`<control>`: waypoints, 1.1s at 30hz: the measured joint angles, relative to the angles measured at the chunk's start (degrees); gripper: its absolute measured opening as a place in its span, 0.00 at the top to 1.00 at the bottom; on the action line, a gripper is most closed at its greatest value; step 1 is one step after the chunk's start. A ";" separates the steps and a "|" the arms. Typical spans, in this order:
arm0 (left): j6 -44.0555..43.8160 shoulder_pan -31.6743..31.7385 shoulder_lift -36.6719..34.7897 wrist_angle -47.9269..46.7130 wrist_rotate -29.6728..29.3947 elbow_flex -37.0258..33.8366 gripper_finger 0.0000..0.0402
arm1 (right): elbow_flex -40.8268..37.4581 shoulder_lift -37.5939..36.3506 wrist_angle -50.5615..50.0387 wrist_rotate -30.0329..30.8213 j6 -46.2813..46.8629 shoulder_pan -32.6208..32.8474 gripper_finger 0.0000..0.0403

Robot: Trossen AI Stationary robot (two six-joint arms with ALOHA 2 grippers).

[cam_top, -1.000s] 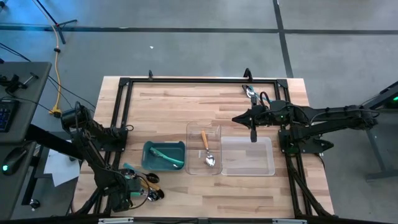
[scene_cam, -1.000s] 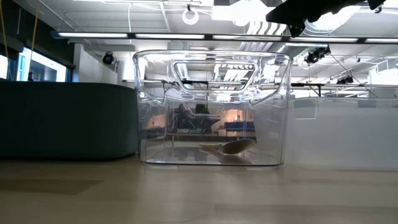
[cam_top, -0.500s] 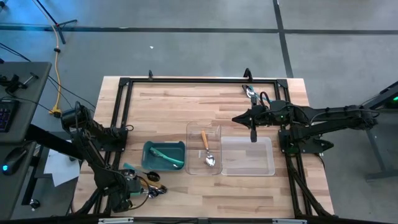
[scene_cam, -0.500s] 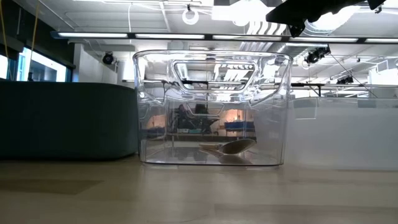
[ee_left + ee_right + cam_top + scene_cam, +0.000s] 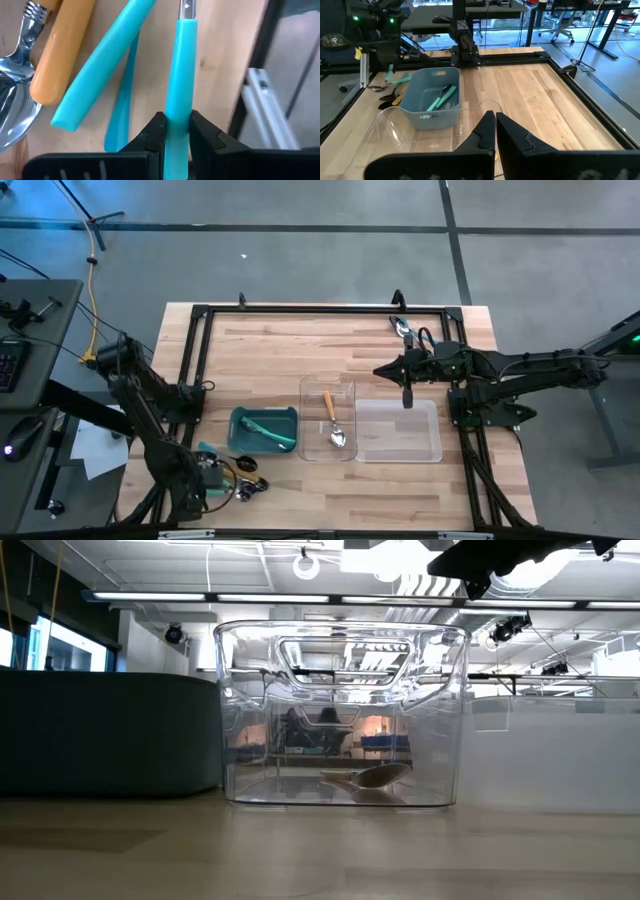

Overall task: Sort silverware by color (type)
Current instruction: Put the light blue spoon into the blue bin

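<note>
A: From the high view, how far along is the sorting?

B: Early, I judge. The teal bin [image 5: 263,430] holds a couple of teal-handled pieces, and the clear tray [image 5: 329,420] at its 3 o'clock holds one orange-handled spoon [image 5: 333,423]. A second clear tray [image 5: 398,430] further toward 3 o'clock looks bare. A heap of unsorted silverware [image 5: 232,475] lies at the bin's 7 o'clock, with the left gripper [image 5: 208,485] down on it.

A: And the low view?

B: The clear tray [image 5: 340,720] with the spoon [image 5: 368,778] lying in it, between the teal bin and the second clear tray.

A: Left wrist view?

B: The left gripper [image 5: 176,131] is clamped on a teal handle [image 5: 180,85], its fingers pinching it from both sides. An orange-handled spoon [image 5: 55,55] and more teal handles lie just beside it on the worktop [image 5: 220,60].

A: Right wrist view?

B: The right gripper [image 5: 495,129] is fully closed and holds nothing, hanging above the clear trays. The bin [image 5: 432,95] shows beyond it.
</note>
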 joint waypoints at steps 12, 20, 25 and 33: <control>6.14 6.00 -6.45 -2.17 -0.04 0.10 0.90 | 0.00 0.00 0.00 1.40 0.00 0.00 1.00; 14.21 13.14 -6.51 -1.09 -0.06 0.16 0.90 | 0.00 0.00 0.00 1.40 0.00 0.00 1.00; 18.99 17.59 -6.53 -0.02 -0.08 -0.43 0.90 | 0.00 0.00 -0.02 1.40 0.00 0.01 1.00; 23.52 21.41 -6.59 0.47 -0.11 -1.04 0.90 | 0.00 0.00 -0.28 1.40 0.00 0.01 1.00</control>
